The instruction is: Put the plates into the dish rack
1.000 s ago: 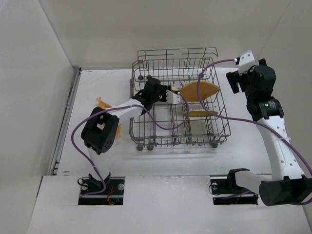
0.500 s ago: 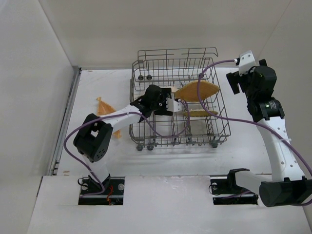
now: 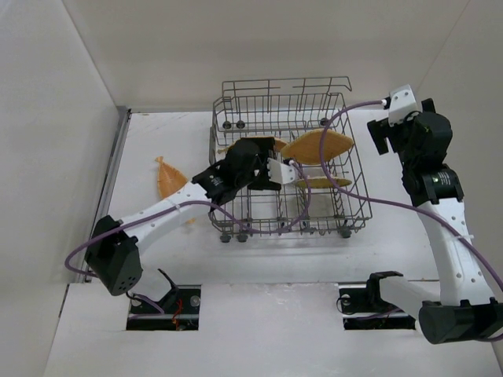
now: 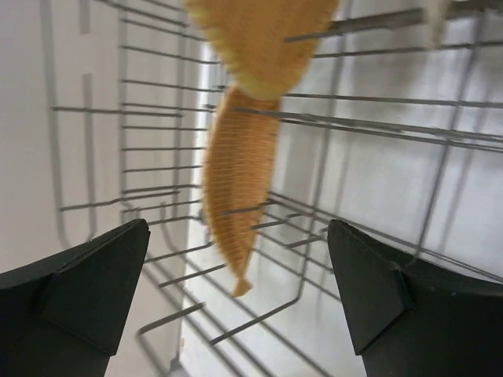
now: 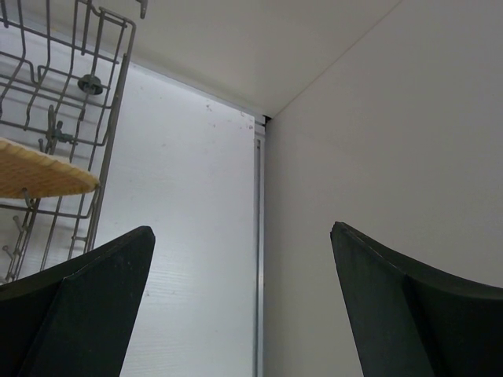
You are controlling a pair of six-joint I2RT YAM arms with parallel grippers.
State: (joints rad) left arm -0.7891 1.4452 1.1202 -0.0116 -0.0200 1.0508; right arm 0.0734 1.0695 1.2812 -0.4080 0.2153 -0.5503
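**A:** Which step is in hand?

**B:** Loading, between plates, by my reading. The left gripper (image 4: 237, 232) is above the dish rack (image 3: 283, 98), jaws apart and holding nothing. Ahead of it, two plates stand on edge among the tines in the rack's right half. These are the far plate (image 3: 318, 147) and the near plate (image 3: 322, 182), just beside each other.

**A:** And the other arm?

**B:** The right gripper (image 5: 242, 236) is raised off the rack's far right corner, jaws apart, empty.

**A:** What is left to load?

**B:** One loose plate (image 3: 167, 179) lies on the counter (image 3: 149, 141), left of the rack and well apart from both grippers. A sliver of orange behind the left wrist may be another plate; I cannot tell.

**A:** Next move?

**B:** Probably this: move the left arm out over the rack's left wall without snagging the wires, then carry it left and bring it down on the loose plate. The plate is thin, so pinching its rim calls for a shallow approach.
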